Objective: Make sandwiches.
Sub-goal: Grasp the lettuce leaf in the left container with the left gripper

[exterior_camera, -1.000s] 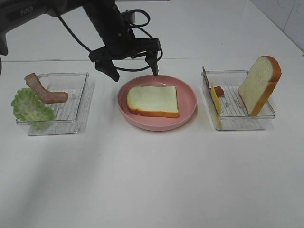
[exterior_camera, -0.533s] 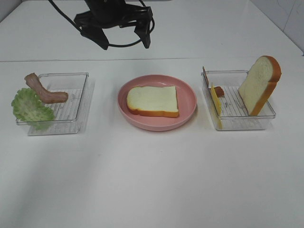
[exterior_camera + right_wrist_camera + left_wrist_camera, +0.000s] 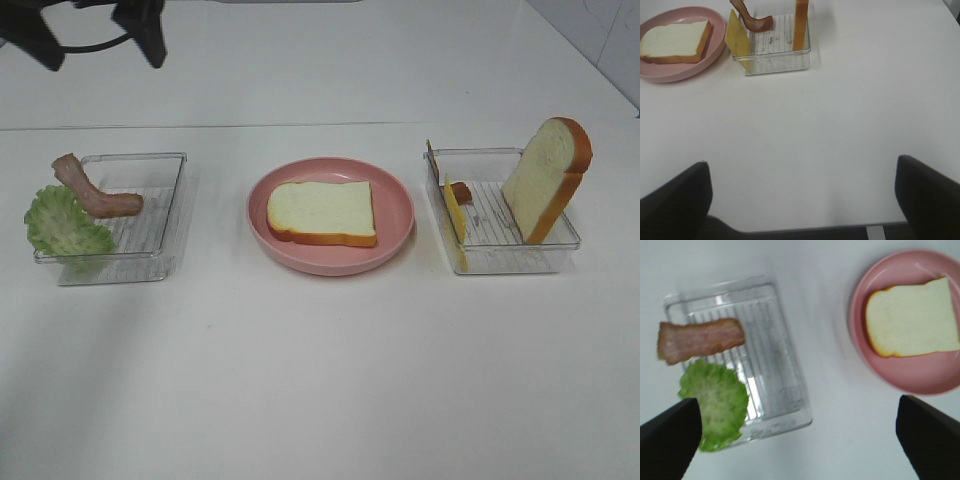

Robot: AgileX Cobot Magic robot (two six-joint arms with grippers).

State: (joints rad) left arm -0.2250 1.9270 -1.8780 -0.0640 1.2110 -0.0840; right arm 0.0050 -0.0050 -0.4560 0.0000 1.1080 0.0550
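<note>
Overhead, the left tool hung at the far left corner of the high view, beyond the left tray; its two dark fingers stood spread wide with nothing between them; its own camera looked down between them at that tray and part of the pink plate, though that picture was somewhat blurred. One flat bread slice lay in the middle of the plate, crust showing along its near edge; the plate sat on the white worktop between the two clear trays. On the left tray a bacon strip lay across the far-left corner; the lettuce leaf draped over the left wall just beside it, possibly touching. In the right tray an upright bread slice leaned at the right end; the cheese slice stood on edge against the left wall, with a second bacon strip curled just behind it. The right tool hovered over bare worktop, well apart from the right tray, fingers likewise spread and empty.
</note>
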